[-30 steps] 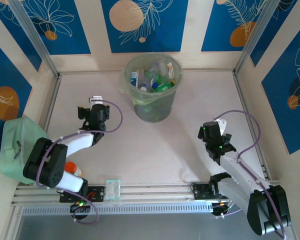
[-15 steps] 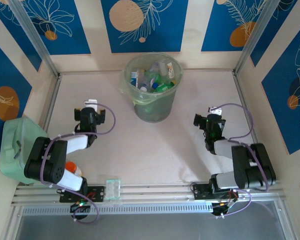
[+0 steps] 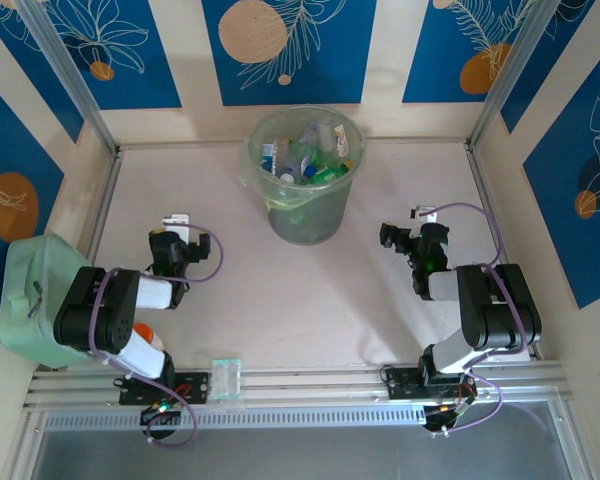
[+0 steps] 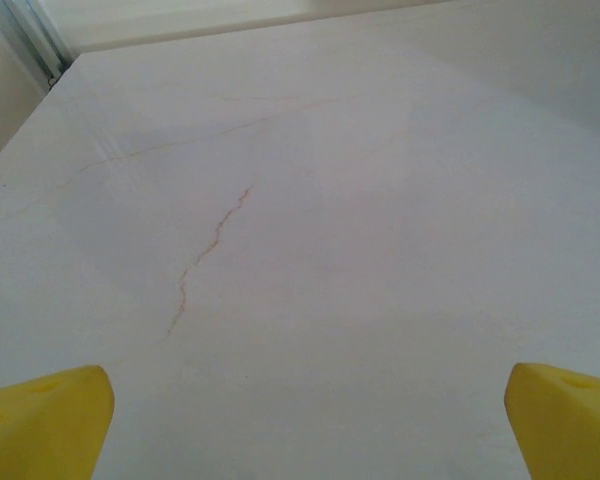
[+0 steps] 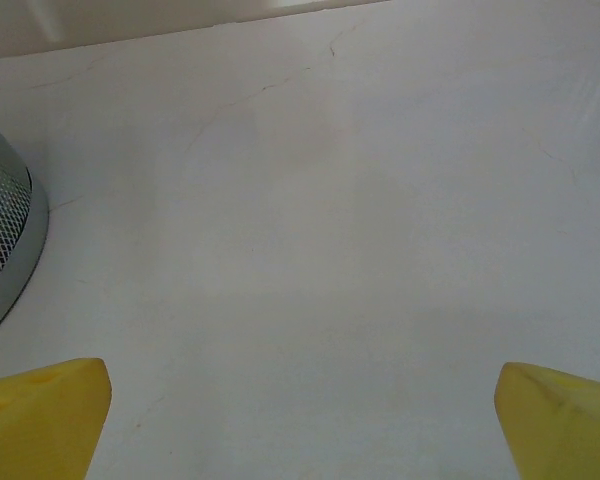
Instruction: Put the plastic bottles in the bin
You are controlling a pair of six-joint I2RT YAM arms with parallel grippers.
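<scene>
Left gripper (image 3: 176, 228): standing spread wide, gripping nothing; yellow fingertips (image 4: 42, 420) showing at the two lower corners of the left wrist view, with bare surface between them.
Right gripper (image 3: 412, 232): also standing spread wide, gripping nothing; fingertips (image 5: 40, 415) sitting far apart in the right wrist view.
Bin (image 3: 305, 218): standing upright on the far middle of the table, ahead and to the right of the left gripper, ahead and to the left of the right gripper, well apart from both.
Plastic bottles (image 3: 305, 155): lying heaped inside the bin, clear and green ones mixed, some with blue labels.
Table (image 3: 310, 300): lying pale under both grippers; a thin crack line (image 4: 208, 250) running ahead of the left gripper.
Mesh rim (image 5: 2, 245): curving in ahead-left of the right gripper, metallic; not possible to tell what it belongs to.
Mint-green container (image 3: 30, 295): sitting behind and to the left of the left gripper.
Orange-capped bottle (image 3: 145, 335): lying behind the left gripper, beside the arm base.
</scene>
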